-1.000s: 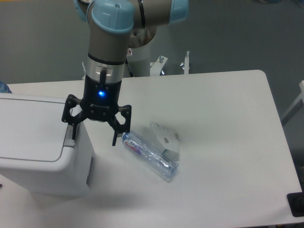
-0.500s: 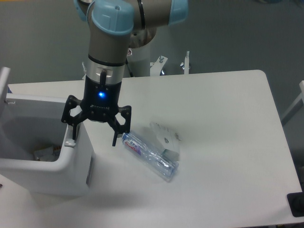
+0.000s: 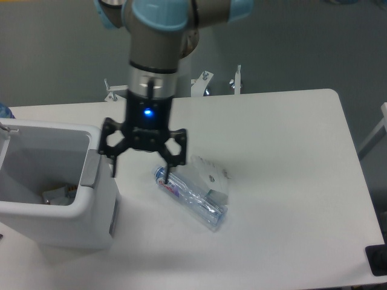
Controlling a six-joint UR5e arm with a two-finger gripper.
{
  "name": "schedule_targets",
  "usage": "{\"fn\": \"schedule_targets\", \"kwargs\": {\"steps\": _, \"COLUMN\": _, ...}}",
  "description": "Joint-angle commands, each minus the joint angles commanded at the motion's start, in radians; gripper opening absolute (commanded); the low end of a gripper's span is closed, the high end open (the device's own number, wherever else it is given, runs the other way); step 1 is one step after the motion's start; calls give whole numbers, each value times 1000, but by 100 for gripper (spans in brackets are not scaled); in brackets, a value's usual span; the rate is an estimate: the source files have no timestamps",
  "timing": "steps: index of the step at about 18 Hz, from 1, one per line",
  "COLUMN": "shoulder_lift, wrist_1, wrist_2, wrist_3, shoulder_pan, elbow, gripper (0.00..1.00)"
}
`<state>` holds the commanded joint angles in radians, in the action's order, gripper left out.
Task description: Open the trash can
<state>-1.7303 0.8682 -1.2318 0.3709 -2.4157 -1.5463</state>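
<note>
The white trash can [image 3: 91, 226] stands at the table's left edge with its lid swung up and back; only a sliver of the lid [image 3: 5, 128] shows at the far left. Its inside is exposed, with some scraps at the bottom. A grey push tab [image 3: 90, 167] sits on the right rim. My gripper [image 3: 139, 175] hangs open just right of that rim, above the table, with nothing between its fingers. Its left fingertip [image 3: 113, 172] is close to the can's right wall.
A clear plastic bottle [image 3: 192, 199] with a red and blue label lies on the table right of my gripper, its near end under the right fingertip. A crumpled clear wrapper [image 3: 211, 175] rests behind it. The table's right edge lies far off.
The lid went from shut to fully open. Since half a second ago, my gripper has shifted right, off the push tab, and now hangs beside the can.
</note>
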Motion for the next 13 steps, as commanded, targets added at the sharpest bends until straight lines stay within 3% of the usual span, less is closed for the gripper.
{"fn": "schedule_targets", "kwargs": {"steps": 1, "shoulder_lift": -5, "wrist_1": -2, "wrist_2": 0, "wrist_3": 32, "shoulder_pan": -26, "elbow": -5, "gripper": 100}}
{"fn": "schedule_targets", "kwargs": {"steps": 2, "shoulder_lift": -17, "wrist_1": 3, "wrist_2": -3, "wrist_3": 134, "shoulder_pan": -101, "elbow": -17, "gripper": 100}}
{"fn": "schedule_targets", "kwargs": {"steps": 4, "shoulder_lift": -28, "wrist_1": 5, "wrist_2": -35, "wrist_3": 201, "shoulder_pan": -137, "elbow": -21, "gripper": 100}}
{"fn": "schedule_targets", "kwargs": {"steps": 8, "shoulder_lift": -109, "wrist_1": 15, "wrist_2": -106, "wrist_3": 351, "shoulder_pan": -224, "elbow": -31, "gripper": 100}}
{"fn": "schedule_targets", "kwargs": {"steps": 13, "shoulder_lift": -147, "wrist_1": 18, "wrist_2": -185, "wrist_3": 561, "shoulder_pan": -287, "elbow": -63, "gripper": 100}}
